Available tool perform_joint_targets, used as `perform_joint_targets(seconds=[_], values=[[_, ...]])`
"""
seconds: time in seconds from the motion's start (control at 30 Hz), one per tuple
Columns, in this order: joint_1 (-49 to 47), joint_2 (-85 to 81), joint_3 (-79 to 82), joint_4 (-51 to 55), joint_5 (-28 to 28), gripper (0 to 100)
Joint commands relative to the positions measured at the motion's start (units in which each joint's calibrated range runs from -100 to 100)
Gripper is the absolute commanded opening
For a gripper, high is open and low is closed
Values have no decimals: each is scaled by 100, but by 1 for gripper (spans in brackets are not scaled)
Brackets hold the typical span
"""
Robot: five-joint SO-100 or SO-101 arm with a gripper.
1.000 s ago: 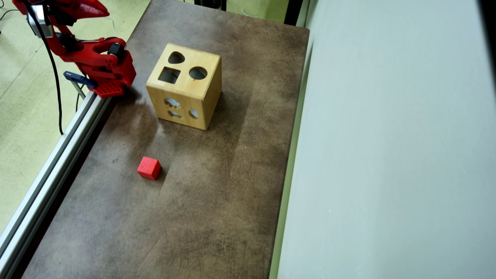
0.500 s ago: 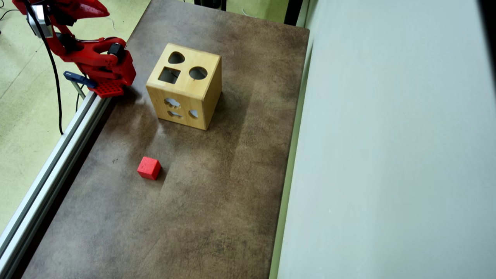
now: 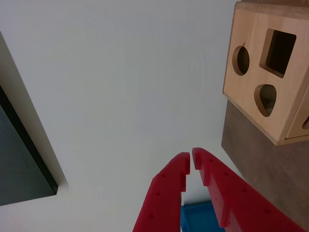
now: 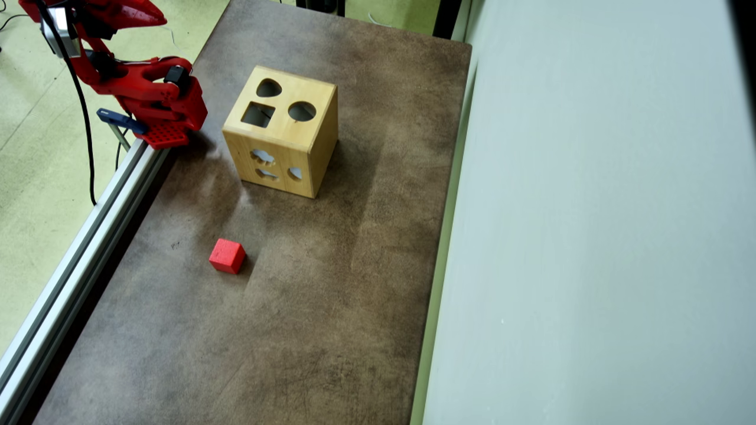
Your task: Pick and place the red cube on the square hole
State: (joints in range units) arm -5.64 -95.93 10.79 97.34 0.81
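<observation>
Sitting folded at the upper left of the overhead view, my red arm (image 4: 142, 88) is perched on the silver rail (image 4: 77, 254) that runs down the left edge of the table (image 4: 331, 307). In the wrist view my claw (image 3: 189, 163) rises from the bottom centre of the frame, its two red fingers (image 3: 166, 193) drawn together so that only a thin sliver of gap shows at the tips. It grips nothing and touches nothing; behind it there is only the pale wall (image 3: 120, 87), and a bit of blue (image 3: 195, 217) peeks out low between the fingers.

Moving rightward in the overhead view, the red cube (image 4: 227, 255) lies on the brown table in the lower left-centre of the frame, resting flat, well apart from my arm and clear of the box. Up and to the right of it stands the wooden box (image 4: 283, 133), in the upper centre. The square hole (image 4: 258, 114) is on the left of its top face, with the rounded-triangle hole (image 4: 269, 88) above it and the round hole (image 4: 302, 111) to its right. More cutouts show on the box's near side.

In the wrist view the same box fills the upper right corner, the square hole (image 3: 278, 52) near the frame's right edge.

The pale wall takes up the right of the overhead view.
</observation>
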Motion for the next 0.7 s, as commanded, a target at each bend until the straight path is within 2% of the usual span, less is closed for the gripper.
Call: perform_joint_targets(seconds=[0.0, 0.67], values=[[-8, 26, 12, 41, -10, 2], [74, 196, 21, 41, -49, 2]])
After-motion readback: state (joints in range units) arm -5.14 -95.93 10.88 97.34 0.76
